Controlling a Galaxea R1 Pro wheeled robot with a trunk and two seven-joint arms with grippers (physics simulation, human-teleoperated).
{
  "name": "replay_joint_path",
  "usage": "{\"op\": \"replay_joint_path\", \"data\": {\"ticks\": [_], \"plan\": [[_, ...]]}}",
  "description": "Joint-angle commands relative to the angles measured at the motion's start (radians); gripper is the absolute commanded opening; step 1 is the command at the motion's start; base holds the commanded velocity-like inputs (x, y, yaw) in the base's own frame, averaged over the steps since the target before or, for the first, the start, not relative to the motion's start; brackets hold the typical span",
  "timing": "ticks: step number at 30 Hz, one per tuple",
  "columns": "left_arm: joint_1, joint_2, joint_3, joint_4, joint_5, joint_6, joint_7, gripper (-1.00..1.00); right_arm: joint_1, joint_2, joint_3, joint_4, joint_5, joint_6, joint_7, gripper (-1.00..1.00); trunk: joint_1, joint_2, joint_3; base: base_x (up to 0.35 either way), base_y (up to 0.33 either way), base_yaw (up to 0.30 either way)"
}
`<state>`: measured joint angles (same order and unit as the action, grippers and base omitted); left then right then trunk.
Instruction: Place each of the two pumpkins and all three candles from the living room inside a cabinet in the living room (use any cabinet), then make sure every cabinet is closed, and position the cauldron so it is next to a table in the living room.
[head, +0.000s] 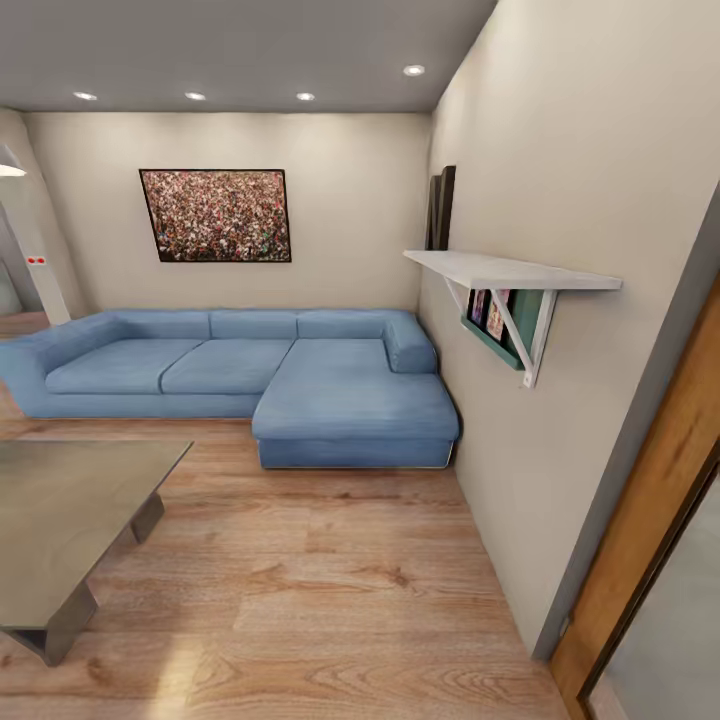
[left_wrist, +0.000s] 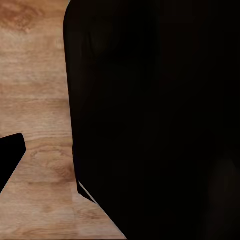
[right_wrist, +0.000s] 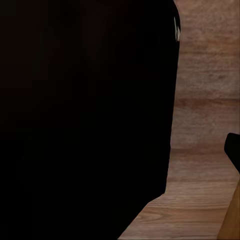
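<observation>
At the wrist cameras I start, and both look down onto pale brown wood-plank floor (left_wrist: 35, 100) past a large black mass, likely the robot's own body, so the arms seem tucked in for driving. I cannot tell whether either pair of jaws is released or clenched; nothing visible is held.

Moving outward to the head view, the low rectangular coffee table with a glossy grey-beige top and slanted grey slab legs (head: 60, 510) sits at the lower left of the frame, its top bare where I can see it. Beyond it, mid-frame, a blue L-shaped fabric sofa (head: 250, 375) hugs the far corner. A white bracketed wall shelf (head: 510, 270) juts out at right. I judge I am scanning for pumpkins, candles, cabinet and cauldron.
</observation>
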<state>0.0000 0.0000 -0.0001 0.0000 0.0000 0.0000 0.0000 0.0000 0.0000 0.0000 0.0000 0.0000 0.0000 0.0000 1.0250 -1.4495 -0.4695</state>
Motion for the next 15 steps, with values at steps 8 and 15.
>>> {"op": "replay_joint_path", "data": {"ticks": [8, 15], "plan": [[-0.017, -0.008, -0.005, -0.011, -0.006, -0.024, -0.006, 1.0, -0.002, -0.001, -0.001, 0.002, -0.005, -0.003, 0.0, 1.0, 0.0, 0.0, -0.001, 0.0, 0.0, 0.0], [-0.017, 0.005, -0.003, -0.037, 0.002, -0.063, -0.005, 1.0, -0.002, 0.0, 0.0, 0.002, -0.005, -0.02, -0.001, 1.0, 0.0, 0.0, -0.001, 0.0, 0.0, 0.072]]}}
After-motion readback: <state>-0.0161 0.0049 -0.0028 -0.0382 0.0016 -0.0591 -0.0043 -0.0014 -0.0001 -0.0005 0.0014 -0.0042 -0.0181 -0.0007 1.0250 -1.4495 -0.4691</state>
